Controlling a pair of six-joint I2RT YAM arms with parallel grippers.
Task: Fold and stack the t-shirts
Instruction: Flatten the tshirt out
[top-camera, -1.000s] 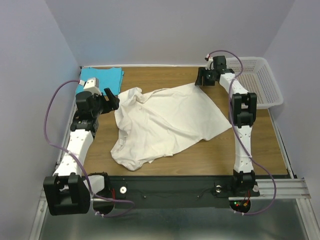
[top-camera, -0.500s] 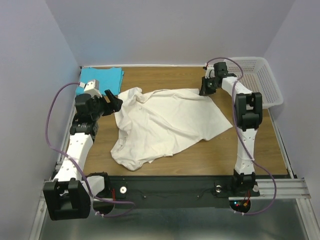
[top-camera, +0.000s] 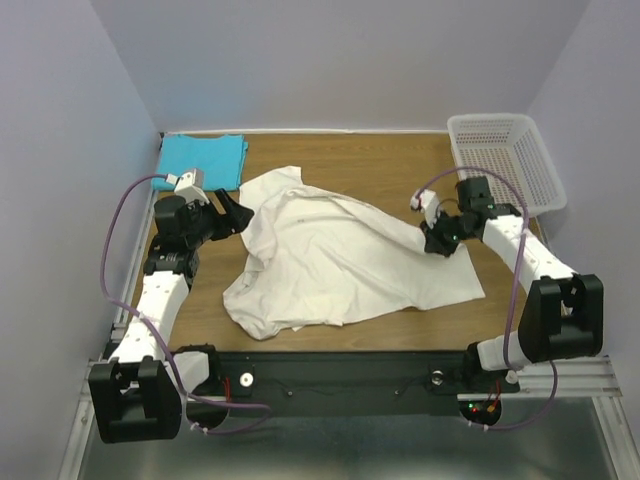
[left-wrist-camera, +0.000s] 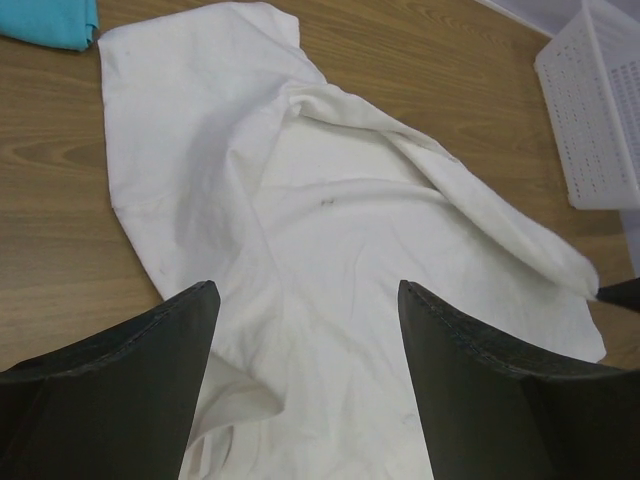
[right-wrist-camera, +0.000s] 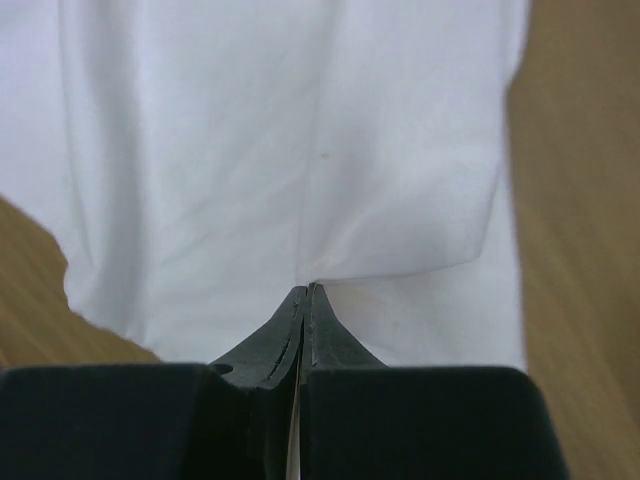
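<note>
- Wooden table (top-camera: 400, 160): white shirt (top-camera: 340, 255) rumpled mid-table; blue shirt (top-camera: 203, 158) at the far left corner.
- My right hand (right-wrist-camera: 305, 292): pressed together, pinching the white shirt's edge; so thin a hold may slip.
- My left hand (left-wrist-camera: 305, 290): spread, empty; the unpinned cloth could drag and bunch.

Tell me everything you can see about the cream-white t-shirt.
The cream-white t-shirt is plain, soft-looking cloth with no print. It lies unfolded and wrinkled across the middle of the wooden table. The right gripper is shut on a raised fold at its right side, so a ridge runs across the cloth. The left gripper hangs open over its left edge.
</note>
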